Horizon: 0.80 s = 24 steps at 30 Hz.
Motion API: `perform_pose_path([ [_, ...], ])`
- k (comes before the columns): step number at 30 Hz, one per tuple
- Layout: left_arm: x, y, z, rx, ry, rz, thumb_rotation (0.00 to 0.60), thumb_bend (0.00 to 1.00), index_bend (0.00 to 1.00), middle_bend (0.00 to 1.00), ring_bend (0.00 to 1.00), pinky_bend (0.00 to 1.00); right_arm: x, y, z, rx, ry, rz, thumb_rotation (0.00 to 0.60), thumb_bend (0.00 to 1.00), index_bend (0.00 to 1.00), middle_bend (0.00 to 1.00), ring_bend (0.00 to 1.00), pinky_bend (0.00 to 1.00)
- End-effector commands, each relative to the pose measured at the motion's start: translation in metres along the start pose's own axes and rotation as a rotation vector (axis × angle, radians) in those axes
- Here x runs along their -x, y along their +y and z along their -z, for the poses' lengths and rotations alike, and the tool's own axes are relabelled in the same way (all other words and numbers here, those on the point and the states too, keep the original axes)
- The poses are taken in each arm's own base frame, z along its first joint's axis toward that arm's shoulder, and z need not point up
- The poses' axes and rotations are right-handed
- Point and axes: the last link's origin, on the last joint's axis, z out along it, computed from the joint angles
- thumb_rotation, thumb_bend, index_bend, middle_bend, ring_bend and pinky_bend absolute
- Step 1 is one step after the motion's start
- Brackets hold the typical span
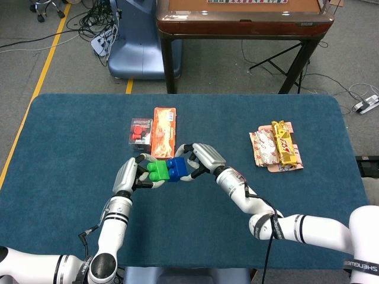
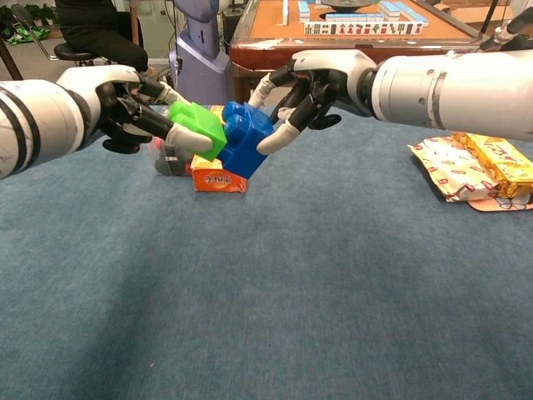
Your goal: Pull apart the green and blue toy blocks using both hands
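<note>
Above the blue table cloth, a green block [image 1: 157, 171] [image 2: 201, 128] and a blue block [image 1: 176, 168] [image 2: 247, 140] hang side by side, still touching. My left hand [image 1: 131, 174] [image 2: 133, 104] grips the green block from the left. My right hand [image 1: 203, 158] [image 2: 321, 86] grips the blue block from the right, fingers curled over its top and side. In the chest view the green block tilts away from the blue one, with a gap opening at their top edges. Whether their studs still lock is hidden.
An orange box [image 1: 163, 131] [image 2: 218, 177] and a small clear box with red pieces [image 1: 140, 130] lie just behind the hands. Snack packets [image 1: 277, 148] [image 2: 479, 171] lie at the right. A wooden table [image 1: 243, 18] stands beyond the far edge.
</note>
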Motion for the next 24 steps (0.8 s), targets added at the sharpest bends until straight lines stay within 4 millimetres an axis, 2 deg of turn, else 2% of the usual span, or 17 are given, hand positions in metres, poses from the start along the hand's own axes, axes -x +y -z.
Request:
perform_pose_path([
  [1,-0.001,-0.002,-0.001,-0.005,0.005,0.001,0.6,0.18,0.75,1.0,1.0,1.0,0.0,0.002,0.002,0.003,-0.005,0.004,0.6,0.16,0.7,1.0,1.0,1.0],
  [7,-0.004,-0.016,-0.002,-0.017,0.036,-0.056,0.6,0.18,0.75,1.0,1.0,1.0,-0.007,0.015,0.014,0.02,0.004,0.082,0.6,0.16,0.71,1.0,1.0,1.0],
  [15,0.002,-0.039,0.0,-0.041,-0.001,-0.122,0.6,0.18,0.74,1.0,1.0,1.0,-0.013,0.036,0.031,0.071,0.014,0.205,0.6,0.15,0.71,1.0,1.0,1.0],
  [20,0.015,-0.055,0.004,-0.028,-0.034,-0.217,0.6,0.18,0.72,1.0,1.0,1.0,-0.014,0.047,0.037,0.088,0.017,0.283,0.6,0.15,0.71,1.0,1.0,1.0],
  [24,0.033,-0.069,0.008,0.007,-0.028,-0.316,0.6,0.18,0.62,1.0,1.0,1.0,-0.012,0.057,0.04,0.095,0.021,0.372,0.6,0.11,0.71,1.0,1.0,1.0],
])
